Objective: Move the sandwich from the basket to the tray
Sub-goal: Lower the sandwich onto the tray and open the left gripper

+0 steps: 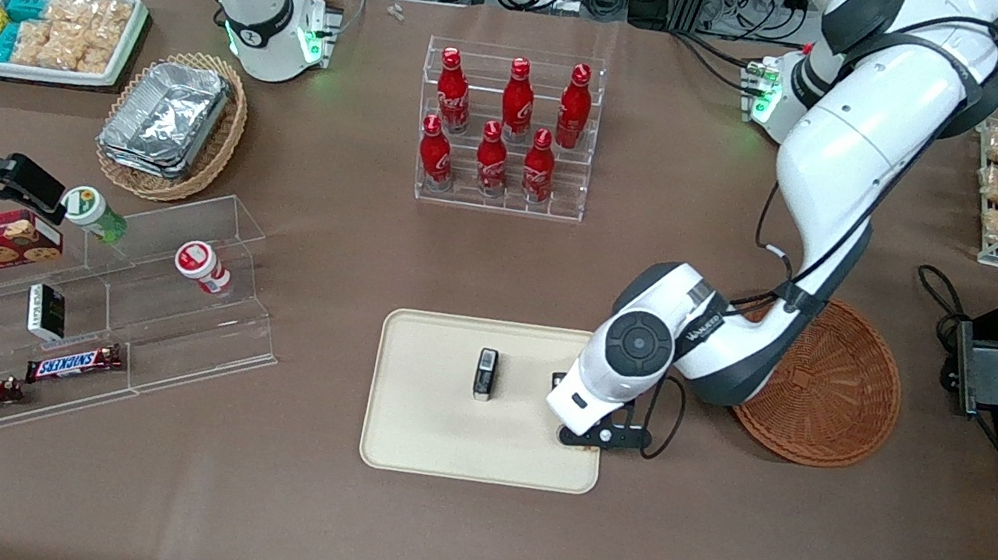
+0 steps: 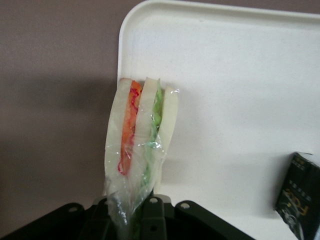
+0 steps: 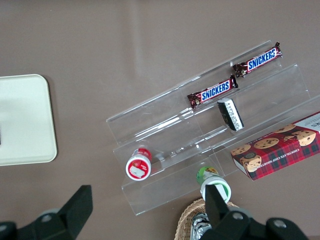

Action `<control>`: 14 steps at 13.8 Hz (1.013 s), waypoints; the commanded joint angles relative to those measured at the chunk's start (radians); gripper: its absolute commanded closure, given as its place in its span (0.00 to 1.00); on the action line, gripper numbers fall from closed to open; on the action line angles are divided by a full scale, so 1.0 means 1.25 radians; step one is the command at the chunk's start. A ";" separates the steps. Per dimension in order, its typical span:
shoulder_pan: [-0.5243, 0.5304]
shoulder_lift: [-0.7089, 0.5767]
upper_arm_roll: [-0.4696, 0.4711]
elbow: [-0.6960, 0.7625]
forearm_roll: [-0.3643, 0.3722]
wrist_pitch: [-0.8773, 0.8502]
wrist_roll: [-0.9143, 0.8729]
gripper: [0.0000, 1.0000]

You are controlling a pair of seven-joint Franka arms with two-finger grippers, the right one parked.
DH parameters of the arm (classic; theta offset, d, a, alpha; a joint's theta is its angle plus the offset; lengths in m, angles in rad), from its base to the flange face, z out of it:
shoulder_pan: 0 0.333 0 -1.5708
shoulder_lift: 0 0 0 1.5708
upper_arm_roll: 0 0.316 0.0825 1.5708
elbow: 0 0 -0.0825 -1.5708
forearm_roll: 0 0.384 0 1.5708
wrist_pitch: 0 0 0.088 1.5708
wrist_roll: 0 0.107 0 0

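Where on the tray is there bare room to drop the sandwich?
The end effector, shut on the sandwich, hangs over the tray at the edge nearest the basket. The surface under it is bare. The strip nearest the front camera is also free. Only the small dark packet near the middle takes up space.

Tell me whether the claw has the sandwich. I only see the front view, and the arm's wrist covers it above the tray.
Observer: Yes. The left wrist view shows the claw shut on the wrapped end of the sandwich.
Operator: Is it over the tray?
Observer: Its free end lies over the tray, just inside the rim near a corner. I cannot tell whether it touches.
Operator: Anything close to it?
Observer: The black packet lies on the tray, apart from the sandwich.
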State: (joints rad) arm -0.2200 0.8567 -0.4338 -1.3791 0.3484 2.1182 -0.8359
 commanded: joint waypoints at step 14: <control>-0.019 -0.043 0.012 0.023 0.096 -0.019 -0.032 0.00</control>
State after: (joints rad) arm -0.2325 0.8441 -0.4296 -1.3485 0.4475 2.1170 -0.8543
